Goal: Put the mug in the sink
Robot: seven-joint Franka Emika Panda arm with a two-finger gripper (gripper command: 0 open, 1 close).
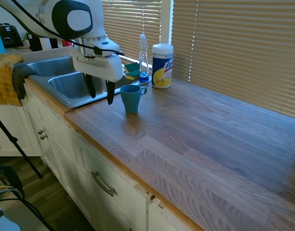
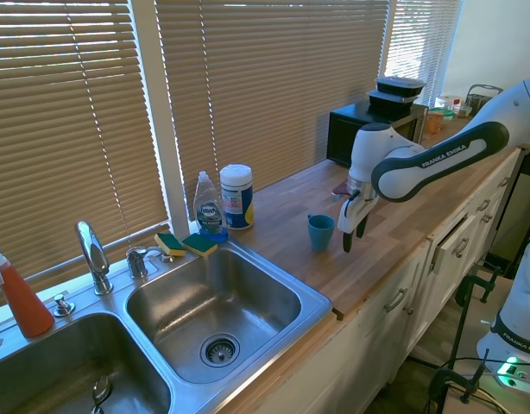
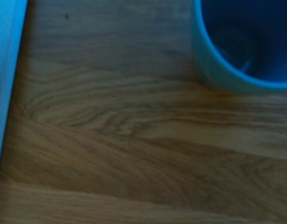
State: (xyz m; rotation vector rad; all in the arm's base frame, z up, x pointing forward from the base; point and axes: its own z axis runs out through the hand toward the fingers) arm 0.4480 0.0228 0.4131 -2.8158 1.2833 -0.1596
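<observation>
A white wipes canister (image 1: 162, 65) (image 2: 236, 196) with a yellow-and-blue label stands upright on the wooden countertop (image 1: 210, 139) (image 2: 394, 233) close to the window blinds (image 1: 243, 48) (image 2: 265, 86). Just beside it is a clear dish-soap bottle (image 1: 143, 57) (image 2: 209, 207) holding blue liquid. Two sponges (image 2: 186, 244) (image 1: 132, 70), yellow with green tops, lie next to the bottle. A spray bottle of orange-red liquid (image 2: 19, 297) stands at the far end. A black microwave (image 2: 369, 128) sits further along the counter with dark containers (image 2: 399, 93) stacked on top. A yellow cloth (image 1: 4, 79) hangs over the counter edge. Below are white cabinet drawers (image 1: 104, 183) (image 2: 403, 297) with metal handles.
</observation>
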